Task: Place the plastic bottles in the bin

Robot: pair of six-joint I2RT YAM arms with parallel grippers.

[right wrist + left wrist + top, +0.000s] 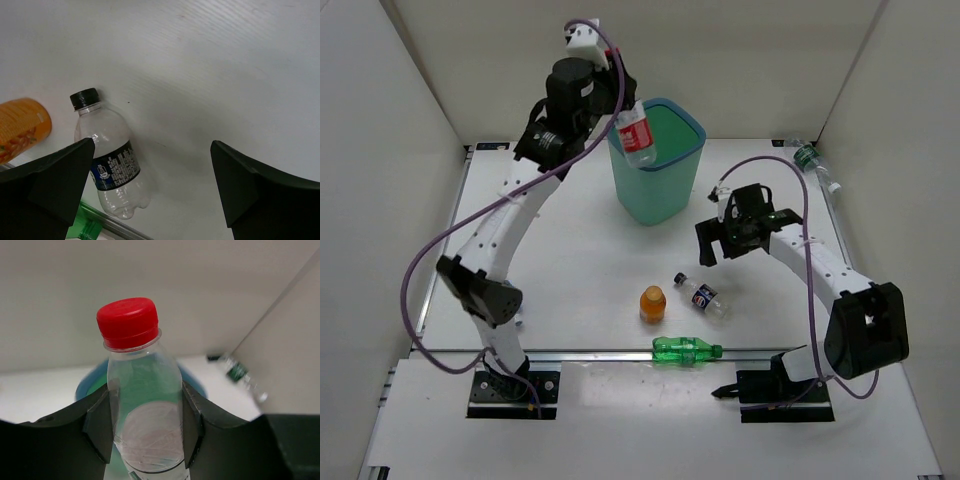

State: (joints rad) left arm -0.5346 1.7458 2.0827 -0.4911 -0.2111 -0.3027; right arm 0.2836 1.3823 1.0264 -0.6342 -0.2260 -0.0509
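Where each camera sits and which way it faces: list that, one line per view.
Top external: above and behind the robot, looking down on table and bin; left arm and right arm show whole.
Left wrist: high at the bin, facing the back wall; left gripper shut on the red-capped bottle.
Right wrist: low, tilted down at the table; open right gripper frames the black-capped bottle.
Shared: top external and right wrist both show that bottle beside the orange bottle.

Plain white bench [570, 270], boxed in by white panel walls [760, 50] on three sides. Soft, even light, barely any shadows. Metal rail [580, 352] runs along the near edge.
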